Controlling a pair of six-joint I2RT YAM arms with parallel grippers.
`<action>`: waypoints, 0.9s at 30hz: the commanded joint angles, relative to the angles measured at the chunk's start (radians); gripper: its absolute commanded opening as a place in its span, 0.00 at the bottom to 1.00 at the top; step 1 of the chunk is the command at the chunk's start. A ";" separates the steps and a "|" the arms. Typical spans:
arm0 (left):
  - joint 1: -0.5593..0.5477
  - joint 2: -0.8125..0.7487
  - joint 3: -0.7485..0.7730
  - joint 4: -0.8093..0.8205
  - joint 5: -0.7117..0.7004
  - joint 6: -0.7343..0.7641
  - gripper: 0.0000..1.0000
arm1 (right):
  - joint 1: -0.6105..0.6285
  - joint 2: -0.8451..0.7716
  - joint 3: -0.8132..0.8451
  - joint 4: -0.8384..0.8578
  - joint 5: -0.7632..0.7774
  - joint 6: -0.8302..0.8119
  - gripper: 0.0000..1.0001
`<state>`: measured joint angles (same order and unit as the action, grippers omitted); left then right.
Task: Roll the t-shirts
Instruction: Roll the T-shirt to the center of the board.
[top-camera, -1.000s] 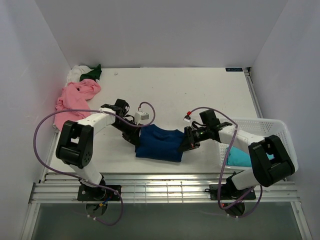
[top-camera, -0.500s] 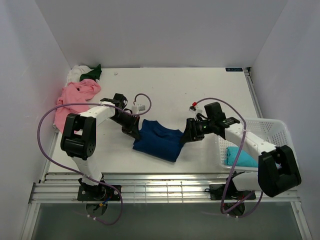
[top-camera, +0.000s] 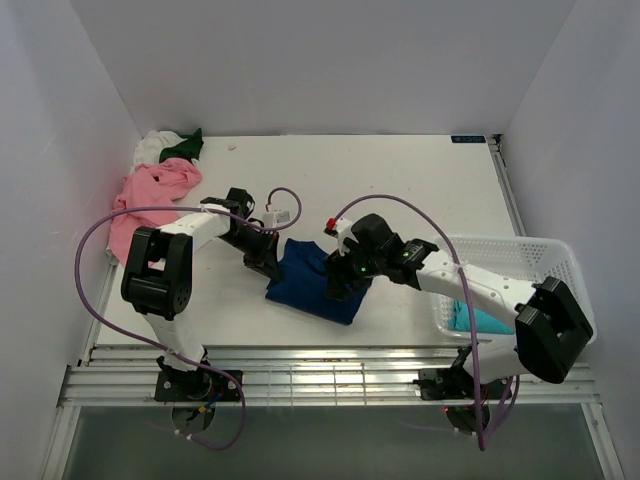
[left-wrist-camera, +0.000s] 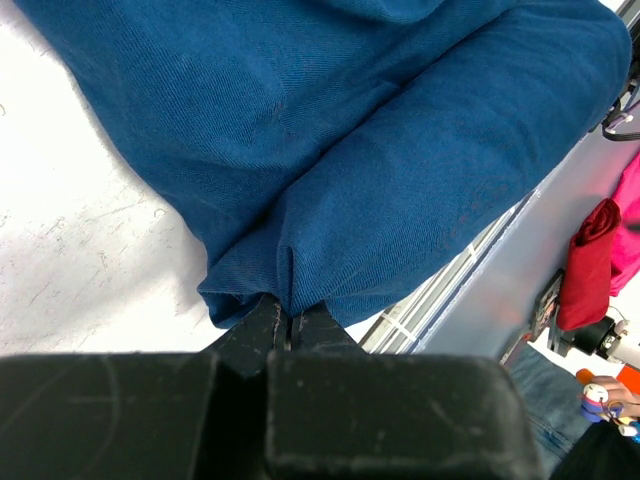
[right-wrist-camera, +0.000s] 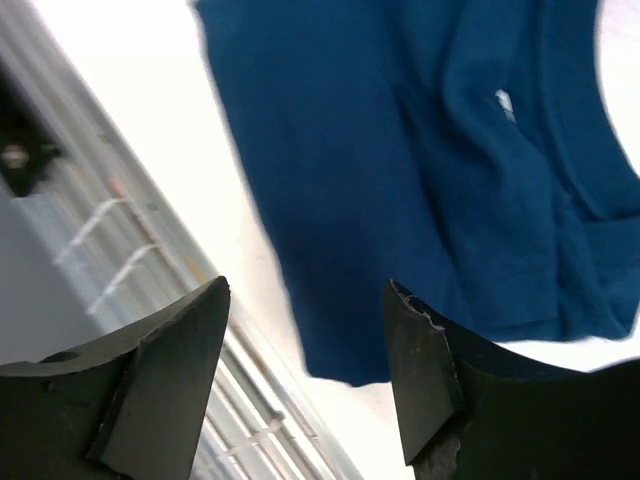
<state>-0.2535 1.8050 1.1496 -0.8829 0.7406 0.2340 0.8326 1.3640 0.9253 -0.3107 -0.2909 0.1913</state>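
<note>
Right end effector (right-wrist-camera: 305, 340) now spread, moved off 3 o'clock edge to hover over navy tee (top-camera: 300, 278). Left end effector (left-wrist-camera: 290, 318) still pinching its 9 o'clock edge. Tee sits toward 6 o'clock side of worktop (top-camera: 400, 190). I expect regrasp.

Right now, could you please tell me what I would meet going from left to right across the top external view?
Pink t-shirt → left gripper → navy blue t-shirt → white mesh basket.
</note>
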 joint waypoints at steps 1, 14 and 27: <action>0.002 -0.024 0.019 0.013 0.031 0.005 0.00 | 0.000 0.035 -0.008 0.024 0.122 -0.075 0.69; 0.002 -0.044 0.021 0.012 0.028 0.068 0.08 | -0.042 0.159 0.015 0.045 -0.080 -0.159 0.16; 0.005 -0.128 0.029 0.054 0.150 0.065 0.69 | -0.243 0.225 -0.011 0.175 -0.280 -0.049 0.08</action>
<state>-0.2516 1.7401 1.1530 -0.8680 0.8017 0.3199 0.6037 1.5749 0.9165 -0.2272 -0.4683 0.1028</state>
